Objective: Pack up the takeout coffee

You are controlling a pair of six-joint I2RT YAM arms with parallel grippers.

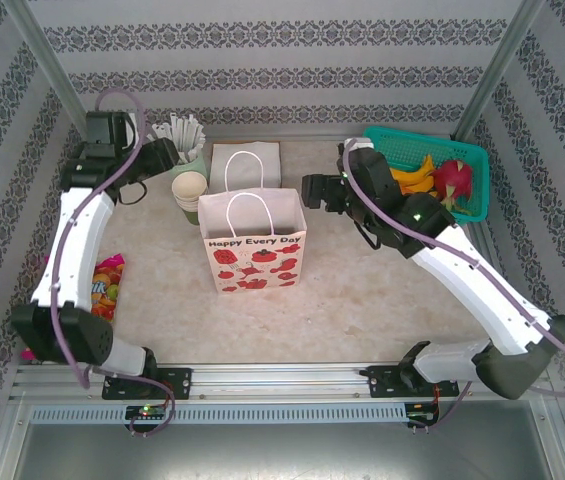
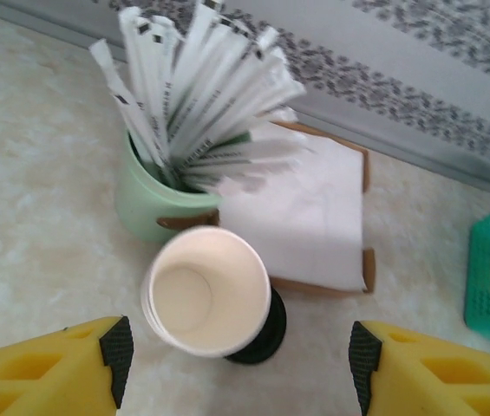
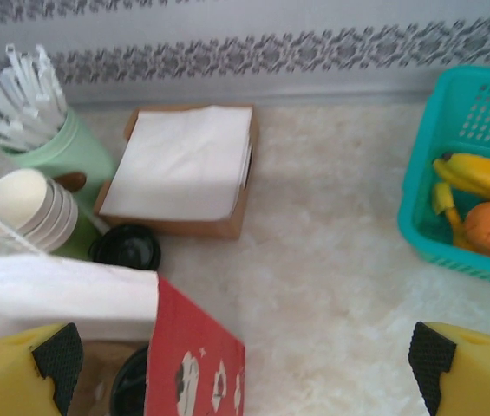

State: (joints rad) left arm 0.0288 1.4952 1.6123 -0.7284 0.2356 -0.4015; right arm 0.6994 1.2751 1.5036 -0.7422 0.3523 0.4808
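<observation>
Looking down from above, we find the left gripper (image 1: 162, 158) by the cup stack (image 1: 190, 190), the right gripper (image 1: 314, 190) at the paper bag (image 1: 252, 245). On the left wrist, the jaws are wide apart and the cup stack stands upright right below, a black lid beside it, so room is tight. On the right wrist, the jaws are apart over the bag and the coffee (image 3: 126, 247) sits inside it. We judge the right arm nearer.
</observation>
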